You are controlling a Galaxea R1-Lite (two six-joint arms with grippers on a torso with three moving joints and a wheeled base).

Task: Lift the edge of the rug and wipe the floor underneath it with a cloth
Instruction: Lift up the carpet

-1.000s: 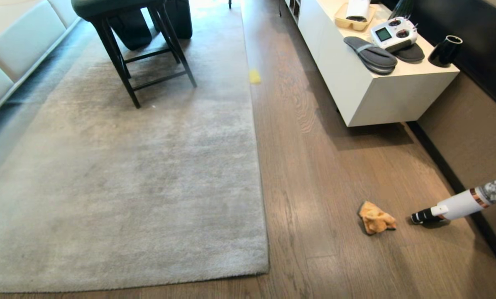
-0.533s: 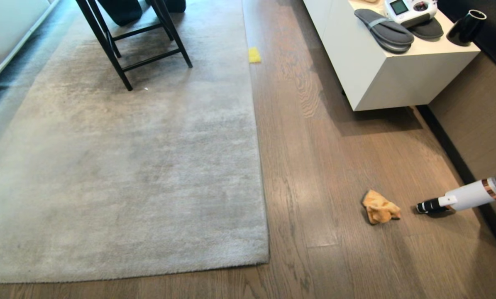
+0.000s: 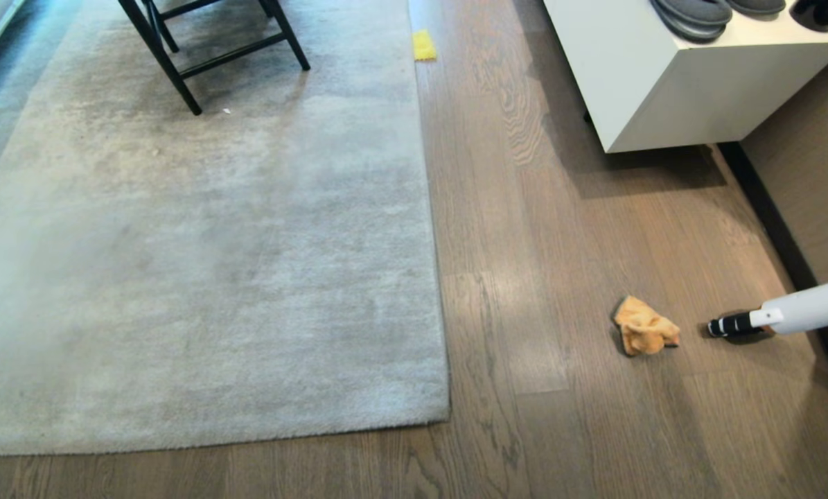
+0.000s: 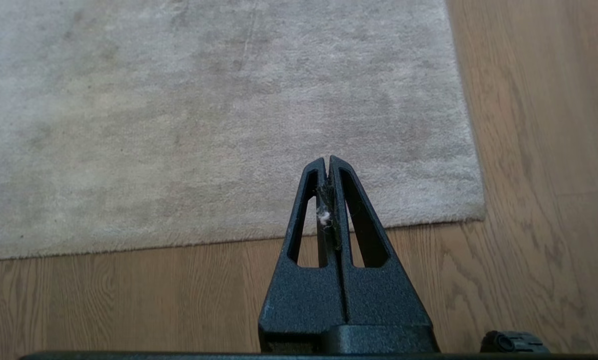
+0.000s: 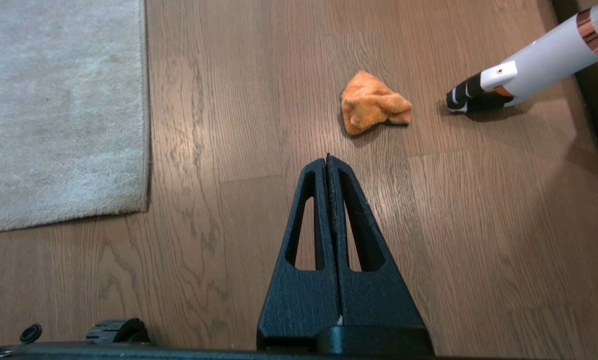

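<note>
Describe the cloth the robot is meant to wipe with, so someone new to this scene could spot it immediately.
Start from the big pale grey rug and move right across the bare wooden floor, towards the wall. There lies the cloth, crumpled, just left of the handheld vacuum. It is soft, orange and bunched, unlike the flat bright yellow square at the rug's far edge.

No legible text, label, brand, number or sign is found in any view. The surfaces in view carry no readable marking.
</note>
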